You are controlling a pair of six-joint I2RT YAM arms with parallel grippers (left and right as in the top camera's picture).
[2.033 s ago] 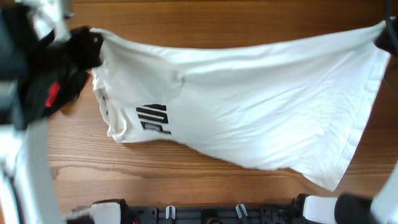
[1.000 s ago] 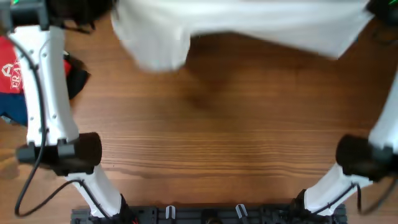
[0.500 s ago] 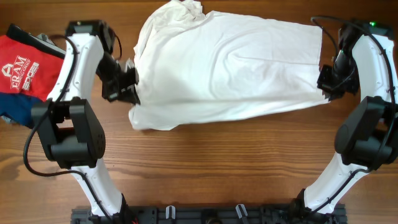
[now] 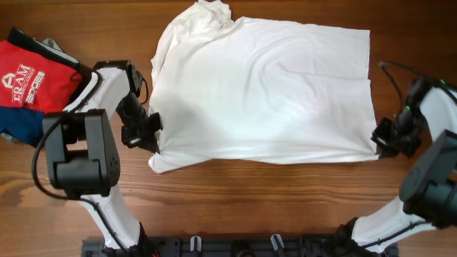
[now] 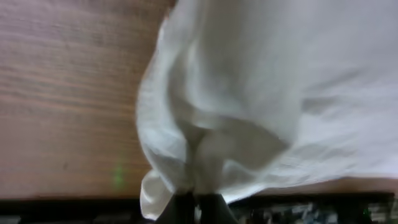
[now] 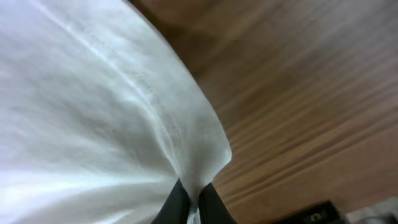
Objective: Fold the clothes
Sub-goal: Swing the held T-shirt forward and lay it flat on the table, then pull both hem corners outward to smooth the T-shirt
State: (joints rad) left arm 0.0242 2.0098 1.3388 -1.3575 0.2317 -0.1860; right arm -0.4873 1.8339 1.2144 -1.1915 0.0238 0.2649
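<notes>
The white shirt lies spread on the wooden table, its plain side up; the black print and label are hidden. My left gripper is shut on the shirt's near-left corner, seen as bunched white fabric pinched in the jaws. My right gripper is shut on the shirt's near-right hem corner, the fabric pinched between the fingers. Part of the shirt bunches at the far edge.
A red folded garment with a white logo lies on a navy folded garment at the table's left edge, beside my left arm. Bare wood table extends in front of the shirt.
The shirt was swung up and over, then laid flat on the table. Both grippers have pulled its near edge toward the front, my right one moving nearer, and kept hold.
</notes>
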